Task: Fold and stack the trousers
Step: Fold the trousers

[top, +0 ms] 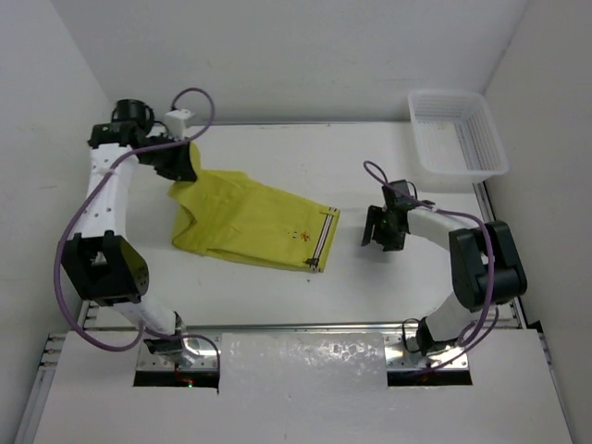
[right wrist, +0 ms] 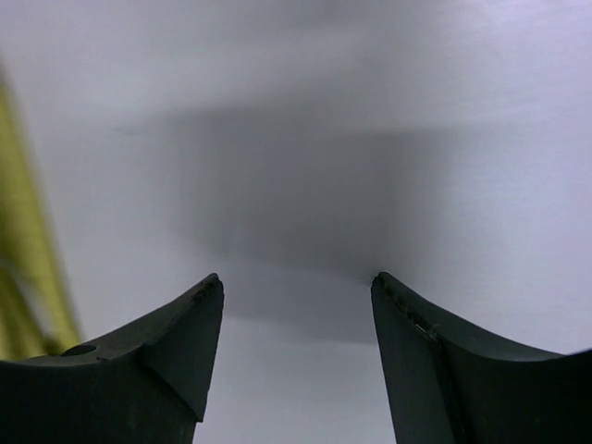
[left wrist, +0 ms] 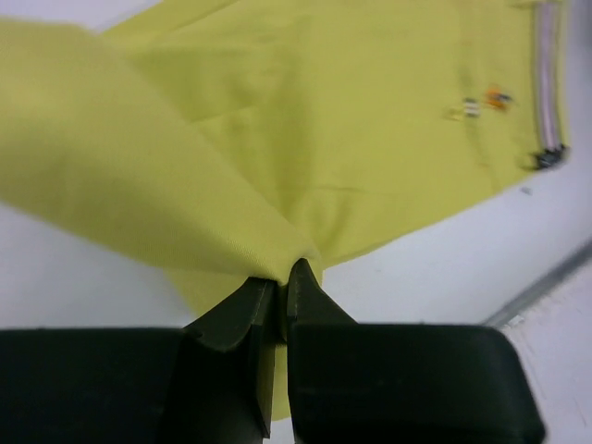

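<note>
The mustard yellow-green trousers lie partly folded on the white table, striped waistband trim toward the right. My left gripper is shut on the cloth at the trousers' far-left end and holds that part lifted. In the left wrist view the gripper pinches a fold of the trousers, which spread out beyond it. My right gripper is open and empty, just right of the waistband. In the right wrist view the gripper hangs over bare table, with a sliver of the trousers at the left edge.
A white plastic basket stands at the table's back right corner. The table's metal edge rail shows at the right of the left wrist view. White walls enclose the table on three sides.
</note>
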`<state>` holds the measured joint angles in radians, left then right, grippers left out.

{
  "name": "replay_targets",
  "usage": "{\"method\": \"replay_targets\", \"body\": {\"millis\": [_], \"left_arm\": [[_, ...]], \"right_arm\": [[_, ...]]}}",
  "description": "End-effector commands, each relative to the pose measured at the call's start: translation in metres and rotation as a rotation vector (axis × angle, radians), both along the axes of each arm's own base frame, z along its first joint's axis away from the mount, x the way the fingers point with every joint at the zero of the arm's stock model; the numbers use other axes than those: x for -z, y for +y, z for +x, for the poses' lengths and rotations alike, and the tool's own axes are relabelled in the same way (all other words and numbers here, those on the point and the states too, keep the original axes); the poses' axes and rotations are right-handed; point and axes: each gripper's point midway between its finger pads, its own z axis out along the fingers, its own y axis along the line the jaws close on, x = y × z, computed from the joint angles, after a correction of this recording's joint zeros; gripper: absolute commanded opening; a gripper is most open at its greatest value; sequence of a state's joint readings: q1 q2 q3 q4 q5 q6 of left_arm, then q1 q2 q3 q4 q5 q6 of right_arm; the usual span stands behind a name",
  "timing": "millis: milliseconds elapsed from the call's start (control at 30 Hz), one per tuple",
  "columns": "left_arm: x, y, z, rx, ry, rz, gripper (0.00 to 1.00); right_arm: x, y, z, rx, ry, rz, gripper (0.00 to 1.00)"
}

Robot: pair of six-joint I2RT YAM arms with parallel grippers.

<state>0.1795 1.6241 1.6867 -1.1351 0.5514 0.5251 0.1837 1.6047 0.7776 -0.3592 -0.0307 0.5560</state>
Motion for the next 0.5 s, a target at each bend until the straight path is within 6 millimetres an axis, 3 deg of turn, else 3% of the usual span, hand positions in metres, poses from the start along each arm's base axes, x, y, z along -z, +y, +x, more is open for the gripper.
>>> {"method": "replay_targets", "body": {"millis": [0,100,233,467], "left_arm": [[-0.024,-0.086,-0.023,0.223,-0.011,-0.160,0.00],[-0.027,-0.131,-0.031,0.347,-0.017,-0.192,0.00],[-0.020,-0.173,-0.038,0.427,0.011,-0.234,0.00],[-0.001,-0.243,-0.034,0.564,0.048,-0.273,0.00]], "right_arm": [[-0.007,0.047,0.037,-0.016,-0.062,0.102,0.63],[-0.001,0.078,0.047,-0.051,-0.060,0.145,0.63],[0.005,0.108,0.052,-0.082,-0.036,0.179,0.62],[0.016,0.132,0.050,-0.018,-0.001,0.269,0.60]]}}
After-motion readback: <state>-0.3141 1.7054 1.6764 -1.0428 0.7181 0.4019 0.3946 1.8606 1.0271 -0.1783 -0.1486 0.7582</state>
